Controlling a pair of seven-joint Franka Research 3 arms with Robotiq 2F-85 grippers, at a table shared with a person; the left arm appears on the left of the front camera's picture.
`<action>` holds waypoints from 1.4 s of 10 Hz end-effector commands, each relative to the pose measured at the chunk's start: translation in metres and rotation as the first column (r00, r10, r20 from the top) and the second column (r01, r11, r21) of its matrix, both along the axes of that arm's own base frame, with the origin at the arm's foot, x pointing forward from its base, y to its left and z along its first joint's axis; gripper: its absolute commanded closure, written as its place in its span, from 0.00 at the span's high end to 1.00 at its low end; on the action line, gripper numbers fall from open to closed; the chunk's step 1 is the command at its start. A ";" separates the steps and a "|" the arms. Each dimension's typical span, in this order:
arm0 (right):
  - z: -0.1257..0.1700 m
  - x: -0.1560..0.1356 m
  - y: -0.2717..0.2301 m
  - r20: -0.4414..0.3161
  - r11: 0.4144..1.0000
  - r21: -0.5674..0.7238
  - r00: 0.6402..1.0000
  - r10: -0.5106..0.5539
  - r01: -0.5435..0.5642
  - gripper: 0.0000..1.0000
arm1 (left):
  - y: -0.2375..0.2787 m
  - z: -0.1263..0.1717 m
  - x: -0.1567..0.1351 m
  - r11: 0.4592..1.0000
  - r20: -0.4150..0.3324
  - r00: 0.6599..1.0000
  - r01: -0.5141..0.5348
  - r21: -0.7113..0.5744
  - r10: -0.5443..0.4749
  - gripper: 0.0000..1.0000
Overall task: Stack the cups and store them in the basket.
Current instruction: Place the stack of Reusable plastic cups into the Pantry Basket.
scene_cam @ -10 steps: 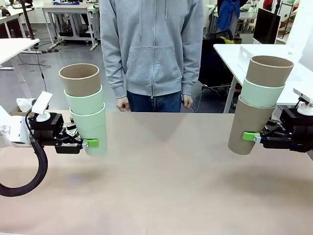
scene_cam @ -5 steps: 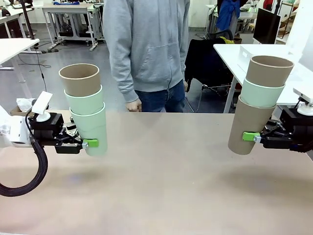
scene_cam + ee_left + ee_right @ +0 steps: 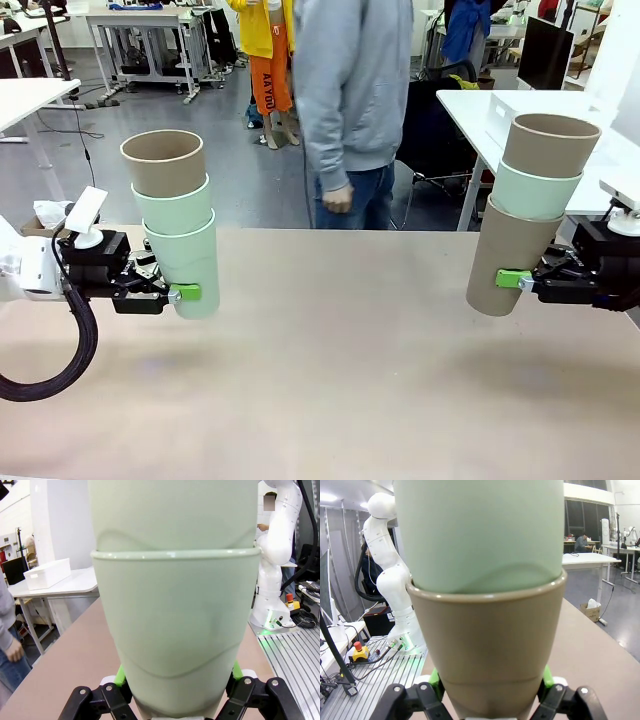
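Your left gripper (image 3: 187, 292) is clamped across the lower part of a mint green cup (image 3: 190, 265), one green pad (image 3: 186, 293) flat against its near wall. In the left wrist view the two fingers (image 3: 120, 676) press on either side of that cup (image 3: 175, 630), with no gap between pad and wall. A second mint cup (image 3: 175, 212) is nested inside it, and a taupe brown cup (image 3: 165, 165) tops the stack, mouth up. The stack of three leans slightly, its top towards the left arm, and its base hangs above the brown table (image 3: 330, 390).

Your right gripper (image 3: 512, 279) pinches a taupe brown cup (image 3: 505, 255) low on its body in the same way. From the right wrist view you see the fingers (image 3: 436, 677) tight against that cup (image 3: 487, 645), with a mint cup (image 3: 480, 530) seated in its mouth. A further brown cup (image 3: 550, 145) crowns this stack, which tilts with its top towards the right arm and also hangs above the table.

The two stacks are well apart, one at each side of the table. A white bin (image 3: 515, 115) sits on a white side table (image 3: 470, 105) beyond the right stack. A person in a grey hoodie (image 3: 350, 90) stands side-on at the far edge, one hand (image 3: 338, 198) hanging down
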State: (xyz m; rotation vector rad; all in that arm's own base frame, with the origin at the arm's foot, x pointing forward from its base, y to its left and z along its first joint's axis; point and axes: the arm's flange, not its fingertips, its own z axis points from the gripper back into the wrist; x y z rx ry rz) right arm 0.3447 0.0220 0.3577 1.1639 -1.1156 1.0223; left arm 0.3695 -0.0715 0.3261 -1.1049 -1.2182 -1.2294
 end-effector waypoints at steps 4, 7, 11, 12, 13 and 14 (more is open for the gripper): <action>0.003 0.001 0.000 0.010 1.000 0.001 1.000 -0.002 0.002 0.85 | -0.001 0.003 0.000 1.000 0.003 1.000 0.003 -0.003 -0.003 0.83; 0.003 0.001 0.000 0.010 1.000 0.001 1.000 -0.002 0.002 0.85 | -0.001 0.003 0.000 1.000 0.003 1.000 0.003 -0.003 -0.003 0.83; 0.003 0.001 0.000 0.010 1.000 0.001 1.000 -0.002 0.002 0.85 | -0.001 0.003 0.000 1.000 0.003 1.000 0.003 -0.003 -0.003 0.83; 0.003 0.001 0.000 0.010 1.000 0.001 1.000 -0.002 0.002 0.85 | -0.001 0.003 0.000 1.000 0.003 1.000 0.003 -0.003 -0.003 0.83; 0.003 0.001 0.000 0.010 1.000 0.001 1.000 -0.002 0.002 0.85 | -0.001 0.003 0.000 1.000 0.003 1.000 0.003 -0.003 -0.003 0.83; 0.003 0.001 0.000 0.010 1.000 0.001 1.000 -0.002 0.002 0.85 | -0.001 0.003 0.000 1.000 0.003 1.000 0.003 -0.003 -0.003 0.83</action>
